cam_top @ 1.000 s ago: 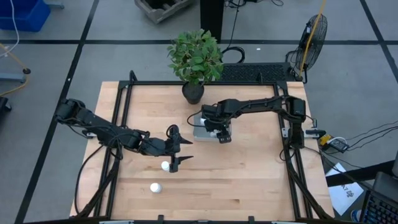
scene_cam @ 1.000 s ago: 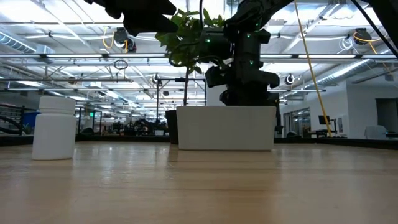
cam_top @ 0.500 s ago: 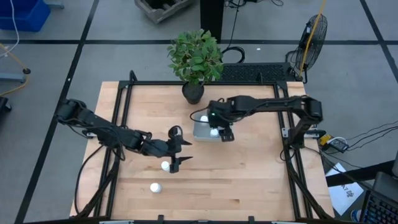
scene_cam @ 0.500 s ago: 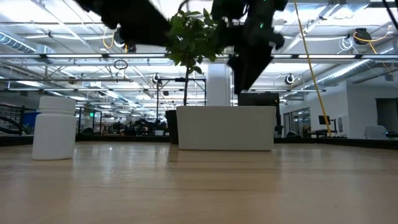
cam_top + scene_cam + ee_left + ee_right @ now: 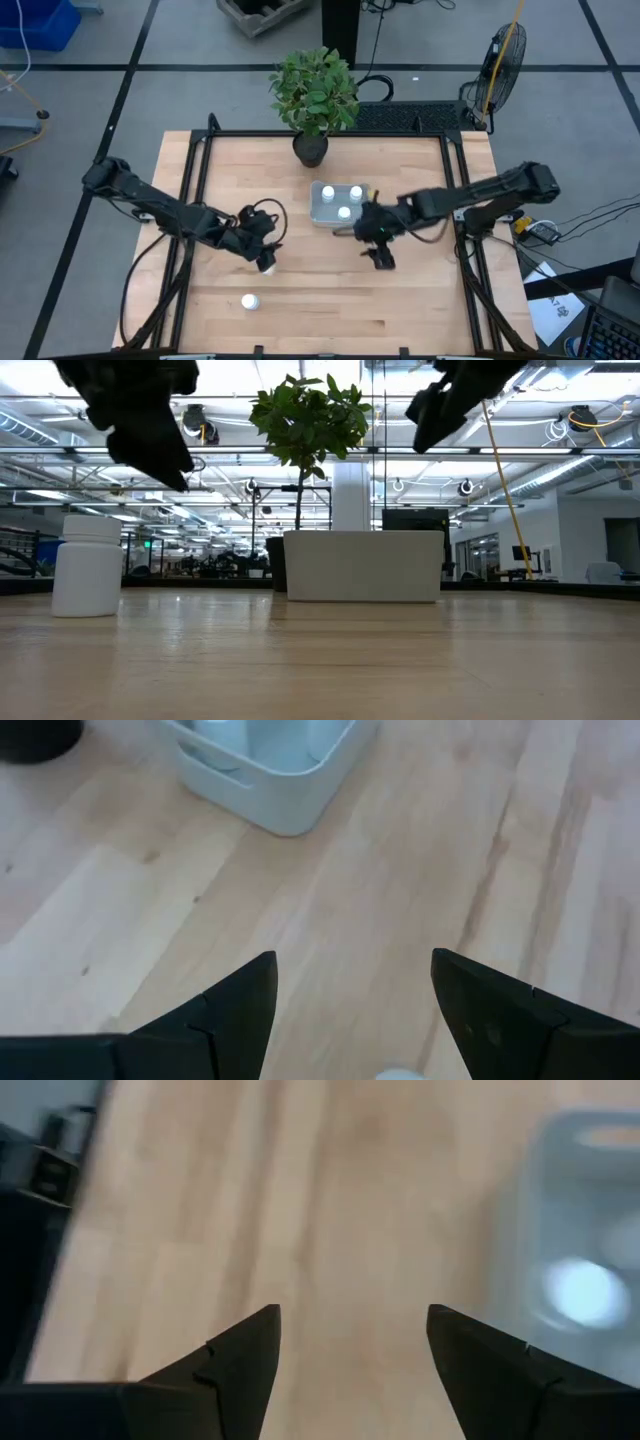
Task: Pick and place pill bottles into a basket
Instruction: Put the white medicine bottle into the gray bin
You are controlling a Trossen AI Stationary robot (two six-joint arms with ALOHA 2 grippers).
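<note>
The pale tray basket (image 5: 318, 212) stands at the table's middle, below the potted plant, with three white pill bottles (image 5: 344, 211) upright in it. Two more bottles stand on the table: one (image 5: 268, 266) right under my left gripper (image 5: 262, 252), one (image 5: 250, 301) nearer the front edge. My left gripper is open and tipped downward. In the left wrist view a white cap (image 5: 400, 1073) shows low between its fingers, apart from them. My right gripper (image 5: 376, 248) is open and empty, to the near right of the basket. The low view shows one bottle (image 5: 87, 565) and the basket (image 5: 362, 565).
A dark pot with a green plant (image 5: 312, 95) stands just beyond the basket. Black frame rails (image 5: 195, 180) run along the table's left and right sides. Bare wood lies between the basket and the front edge.
My right gripper has drawn back from over the basket toward the table's near right, and a third bottle now shows in the basket. My left gripper has shifted a little toward the left and tipped down over the bottle on the table.
</note>
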